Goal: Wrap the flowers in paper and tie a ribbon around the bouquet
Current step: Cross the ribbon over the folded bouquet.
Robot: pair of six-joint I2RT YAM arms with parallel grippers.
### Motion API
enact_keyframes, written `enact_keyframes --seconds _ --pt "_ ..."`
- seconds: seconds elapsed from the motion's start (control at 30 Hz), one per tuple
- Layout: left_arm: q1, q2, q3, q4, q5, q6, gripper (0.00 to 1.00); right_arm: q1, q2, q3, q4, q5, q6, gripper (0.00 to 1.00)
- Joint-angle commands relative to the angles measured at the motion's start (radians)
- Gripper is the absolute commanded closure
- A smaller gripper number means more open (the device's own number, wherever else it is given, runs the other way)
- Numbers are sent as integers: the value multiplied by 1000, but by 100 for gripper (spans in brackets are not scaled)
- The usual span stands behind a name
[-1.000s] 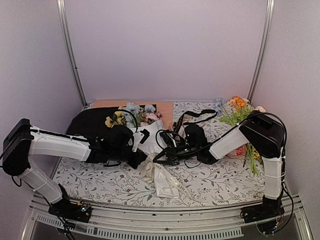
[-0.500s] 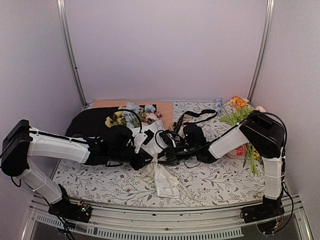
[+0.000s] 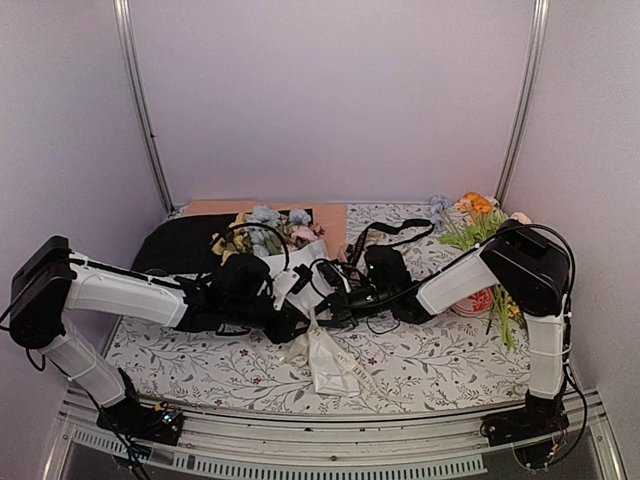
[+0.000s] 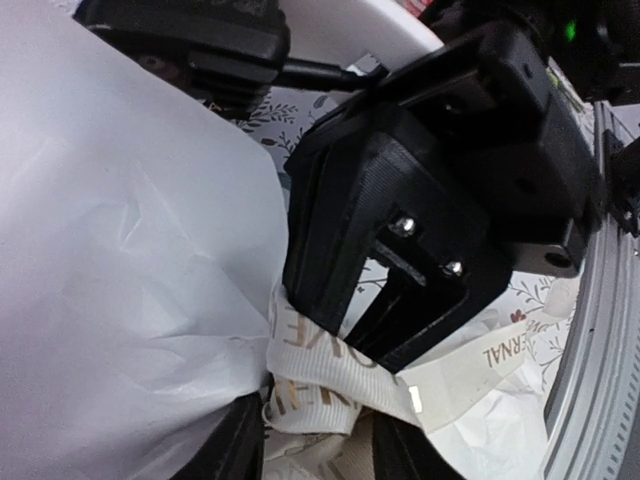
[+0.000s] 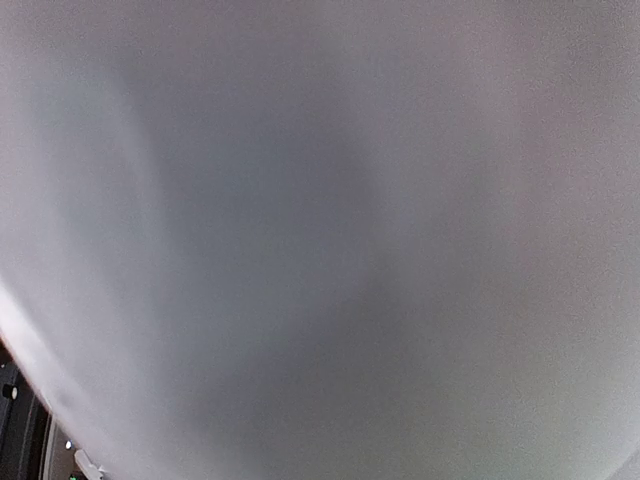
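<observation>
Ribbon (image 4: 322,388) around bouquet (image 4: 130,250) neck

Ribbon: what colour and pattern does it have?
Cream-white ribbon with gold lettering; clearest in left wrist view.

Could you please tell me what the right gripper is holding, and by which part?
The right gripper appears shut on the ribbon, pinching its printed band beside the paper.

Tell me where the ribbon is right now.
Low centre in the left wrist view: the ribbon is bunched at the narrow neck of the bouquet, right under the right gripper.
</observation>
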Motion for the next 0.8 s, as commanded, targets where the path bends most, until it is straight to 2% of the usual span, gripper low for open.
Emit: enact_keyframes --seconds 0.0,0.1,0.2,0.37,0.53,0.77 --pt "-8 41 34 17 2 12 73 -4 -54 16 -11 -6 -24 100" --pt "-10 44 33 13 11 8 89 -3 -65 12 -16 -2 -32 100" --pt "-10 23 22 16 13 1 100 -4 -69 8 -23 -1 -39 100" --pt "-11 -20 1 19 -4 -4 100 -3 -84 -1 -44 5 -52 98" --pt "-10 -41 -10 6 -35 -11 100 -10 -174 -51 -137 48 -110 83" --pt "-15 -41 -8 -13 -64 -9 100 -15 -279 -81 -381 74 -244 59"
